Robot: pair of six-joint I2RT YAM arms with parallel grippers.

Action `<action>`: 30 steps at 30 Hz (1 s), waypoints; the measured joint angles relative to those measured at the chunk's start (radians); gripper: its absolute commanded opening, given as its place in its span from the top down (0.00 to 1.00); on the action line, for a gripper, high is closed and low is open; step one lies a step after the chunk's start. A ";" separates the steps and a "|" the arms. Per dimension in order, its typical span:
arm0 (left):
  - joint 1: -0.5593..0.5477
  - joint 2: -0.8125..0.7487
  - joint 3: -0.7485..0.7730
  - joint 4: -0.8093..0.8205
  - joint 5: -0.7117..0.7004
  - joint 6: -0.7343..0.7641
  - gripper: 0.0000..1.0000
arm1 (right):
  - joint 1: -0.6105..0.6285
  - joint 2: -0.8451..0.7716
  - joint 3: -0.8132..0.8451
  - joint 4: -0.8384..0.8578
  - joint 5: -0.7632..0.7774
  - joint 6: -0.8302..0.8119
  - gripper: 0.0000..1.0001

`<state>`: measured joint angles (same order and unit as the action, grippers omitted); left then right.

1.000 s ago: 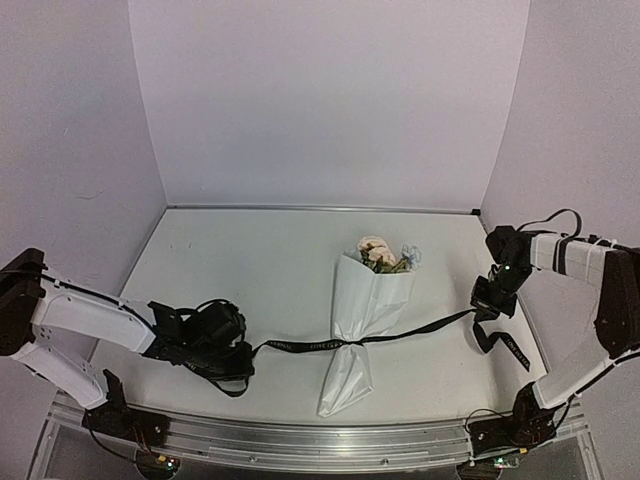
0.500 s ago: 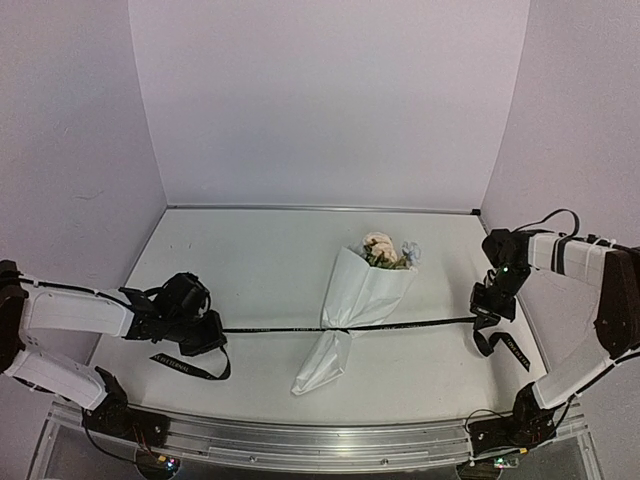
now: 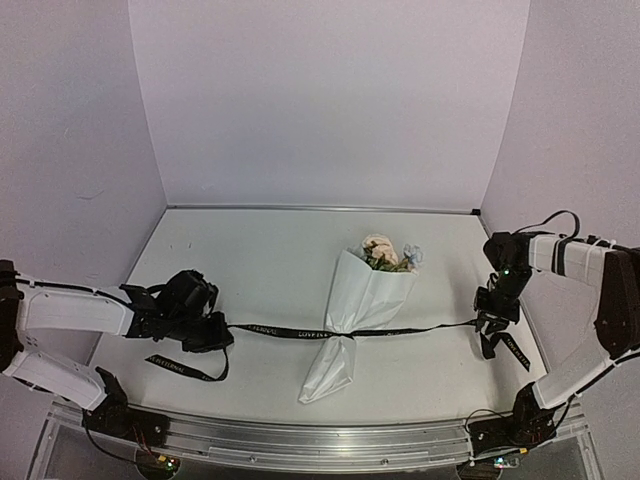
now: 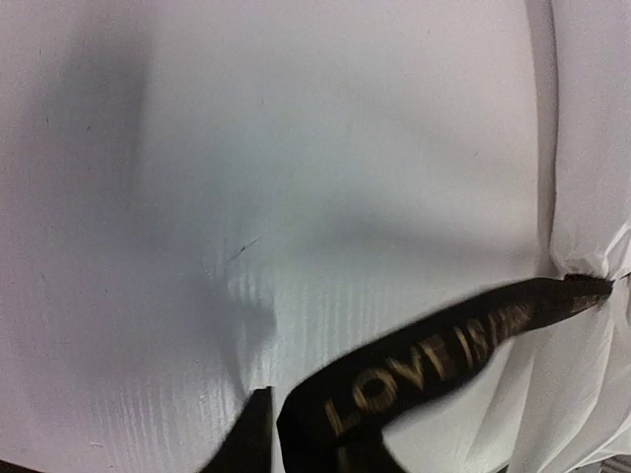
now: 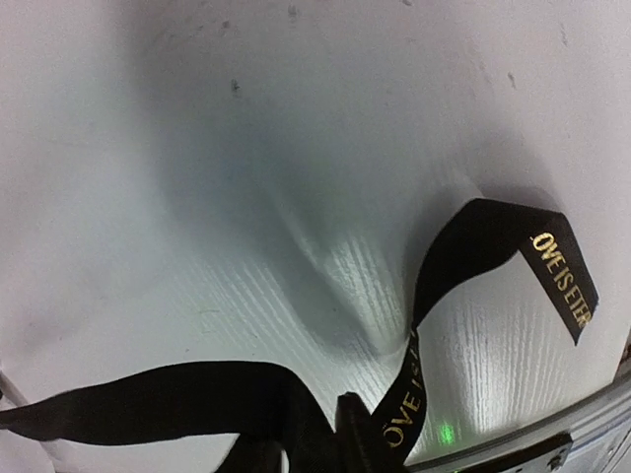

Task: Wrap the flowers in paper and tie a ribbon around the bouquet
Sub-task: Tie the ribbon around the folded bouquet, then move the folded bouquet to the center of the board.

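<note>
Your two arms share one build: white shell links joined by black joints. A thin black cable runs along the left arm [image 3: 70,310] to the black left gripper [image 3: 222,332]. The right arm [image 3: 575,258] has dark bands, a looping black cable [image 3: 560,214] and a black right gripper [image 3: 489,318]. A green light [image 3: 165,462] glows beside the left base [image 3: 120,416].

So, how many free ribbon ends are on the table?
2. The left ribbon end lies beside the left gripper, toward the near edge; the right ribbon end lies likewise beside the right gripper.
</note>
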<state>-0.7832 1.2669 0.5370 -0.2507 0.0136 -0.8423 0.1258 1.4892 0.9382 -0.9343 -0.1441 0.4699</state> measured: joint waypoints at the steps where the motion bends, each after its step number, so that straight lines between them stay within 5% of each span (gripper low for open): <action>1: -0.008 0.003 0.026 -0.013 -0.013 0.021 0.50 | 0.009 -0.003 0.000 -0.007 0.015 -0.010 0.50; 5: -0.031 0.012 0.111 -0.051 -0.057 0.098 0.36 | 0.062 -0.028 0.000 -0.034 0.059 -0.030 0.35; 16: -0.084 0.149 0.307 -0.092 -0.060 0.427 0.34 | 0.319 -0.108 0.019 -0.103 0.142 0.014 0.27; 22: -0.080 0.298 0.381 -0.090 -0.086 0.498 0.33 | 0.629 -0.104 0.033 -0.010 0.199 0.145 0.26; 30: -0.037 0.307 0.379 -0.091 -0.103 0.444 0.32 | 0.952 0.057 0.195 0.120 0.323 0.245 0.21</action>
<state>-0.8207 1.5740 0.9165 -0.3416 -0.0895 -0.3985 1.0775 1.5463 1.1332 -0.8143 0.1790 0.7150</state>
